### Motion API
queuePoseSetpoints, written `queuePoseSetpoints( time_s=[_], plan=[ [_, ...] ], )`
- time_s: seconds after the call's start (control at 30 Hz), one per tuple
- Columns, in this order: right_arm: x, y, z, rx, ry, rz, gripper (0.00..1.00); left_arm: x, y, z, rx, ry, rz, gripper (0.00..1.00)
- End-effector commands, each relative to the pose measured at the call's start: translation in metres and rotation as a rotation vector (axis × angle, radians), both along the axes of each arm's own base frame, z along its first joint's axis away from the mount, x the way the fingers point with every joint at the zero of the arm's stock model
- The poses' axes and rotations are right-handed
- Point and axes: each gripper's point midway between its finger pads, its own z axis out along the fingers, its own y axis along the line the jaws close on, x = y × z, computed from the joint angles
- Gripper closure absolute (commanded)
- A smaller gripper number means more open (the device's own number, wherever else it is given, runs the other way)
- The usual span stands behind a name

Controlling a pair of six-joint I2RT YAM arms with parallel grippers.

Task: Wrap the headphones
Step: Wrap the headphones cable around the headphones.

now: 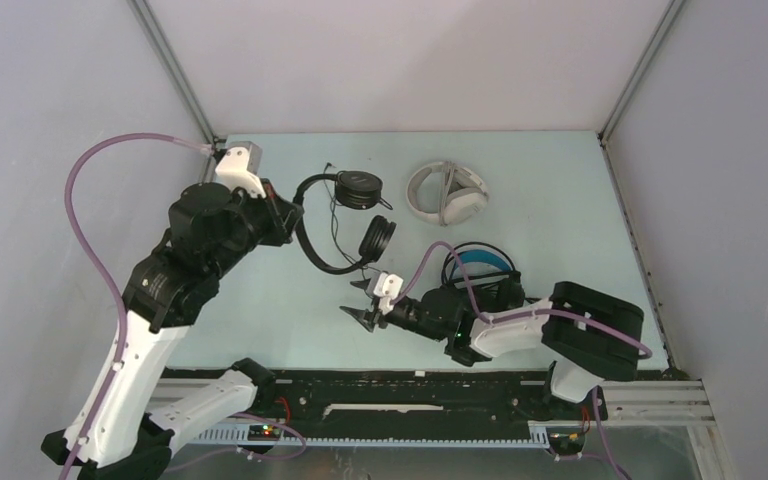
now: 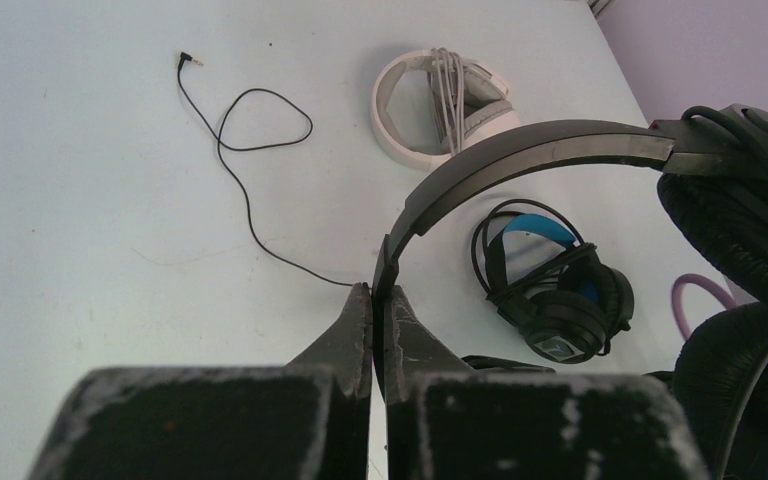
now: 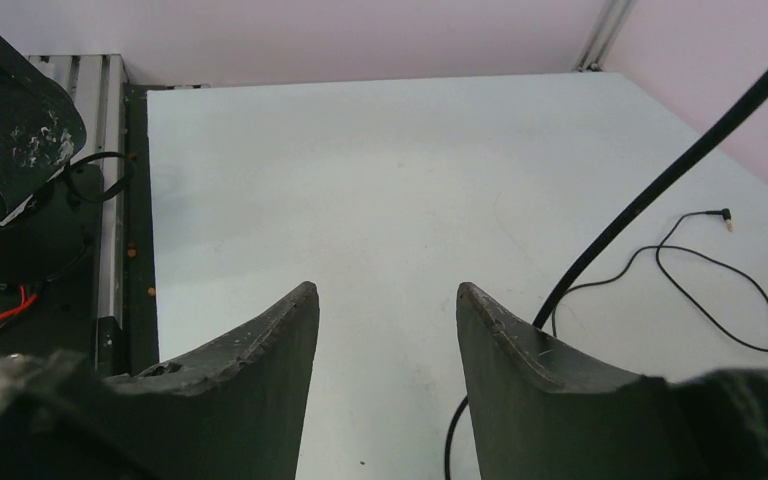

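Observation:
The slim black headphones point(image 1: 358, 188) hang off the table with my left gripper point(image 1: 295, 214) shut on their headband point(image 2: 530, 155). Both ear cups point(image 2: 735, 235) dangle at the right of the left wrist view. Their thin black cable point(image 2: 250, 150) lies loose on the table and ends in a plug point(image 2: 182, 58). My right gripper point(image 1: 365, 300) is open and holds nothing; in its own view point(image 3: 385, 292) a thick black strip point(image 3: 680, 170) passes outside its right finger. The white-grey headphones point(image 1: 447, 193) lie at the back with their cable wound round them. The black-and-blue pair point(image 2: 560, 290) lies beside my right arm.
The pale table point(image 1: 560, 200) is walled in by grey panels on three sides. A black rail point(image 1: 410, 400) with the arm bases runs along the near edge. My right arm's pink hose point(image 1: 440, 255) loops over the black-and-blue pair.

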Motion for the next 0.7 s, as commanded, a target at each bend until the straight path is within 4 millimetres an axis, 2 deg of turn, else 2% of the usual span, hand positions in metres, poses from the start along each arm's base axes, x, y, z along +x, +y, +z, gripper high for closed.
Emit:
queuePoseSetpoints(
  time_s=[0.0,0.17,0.4,0.67],
  plan=[
    [0.003,0.002,0.024,0.139,-0.058,-0.006,0.44,-0.009,-0.001,0.044,-0.106,-0.093,-0.012,1.0],
    [0.012,-0.001,0.015,0.143,-0.045,-0.03,0.45,-0.012,-0.001,0.049,-0.114,-0.101,-0.019,1.0],
    [0.013,-0.003,-0.001,0.136,-0.037,-0.001,0.49,-0.019,-0.004,0.06,-0.15,-0.118,-0.048,1.0],
    [0.018,-0.009,-0.016,0.117,-0.015,0.01,0.61,-0.026,-0.01,0.068,-0.18,-0.124,-0.092,1.0]
  ],
)
